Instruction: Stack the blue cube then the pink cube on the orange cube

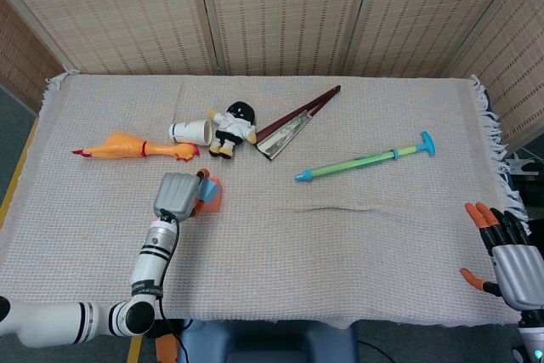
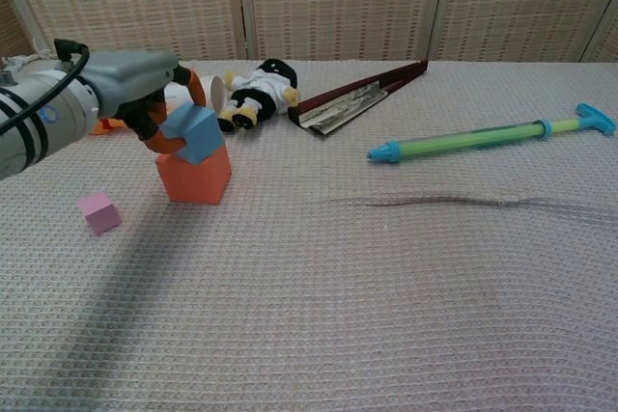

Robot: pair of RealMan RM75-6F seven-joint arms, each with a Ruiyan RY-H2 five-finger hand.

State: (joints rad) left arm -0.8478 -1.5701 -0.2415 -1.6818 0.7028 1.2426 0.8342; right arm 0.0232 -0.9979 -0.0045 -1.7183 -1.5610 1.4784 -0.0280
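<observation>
Head view. Left hand [image 1: 179, 195] reached out over the cloth-covered table [image 1: 357, 244], seen from the back, forearm running up from the lower left. Orange cube [image 1: 212, 195] peeking out at the hand's right edge, with a sliver of blue cube [image 1: 201, 190] against it; grasp itself hidden from here. Pink cube not visible (probably under the arm). Right hand [image 1: 507, 257] parked at the table's far right edge, fingers spread, holding nothing. Clutter behind: rubber chicken [image 1: 136, 147], paper cup [image 1: 192, 131], plush doll [image 1: 234, 128], folded fan [image 1: 296, 125], green-and-blue water squirter [image 1: 367, 160].

Chest view. Left hand [image 2: 145, 94] coming in from the left, fingers [image 2: 164, 137] wrapped on the blue cube [image 2: 197, 132]. Blue cube tilted, lower corner touching the top of the orange cube [image 2: 194, 176], not seated flat. Pink cube [image 2: 99, 211] alone on the cloth, left of and nearer than the orange cube, apart from it. Right hand out of this view.

Step in hand, by judgement: first placement, blue onto orange, not finished. Next move calls for levelling the blue cube, squaring it over the orange top, then letting go without nudging it off; pink cube afterwards.
</observation>
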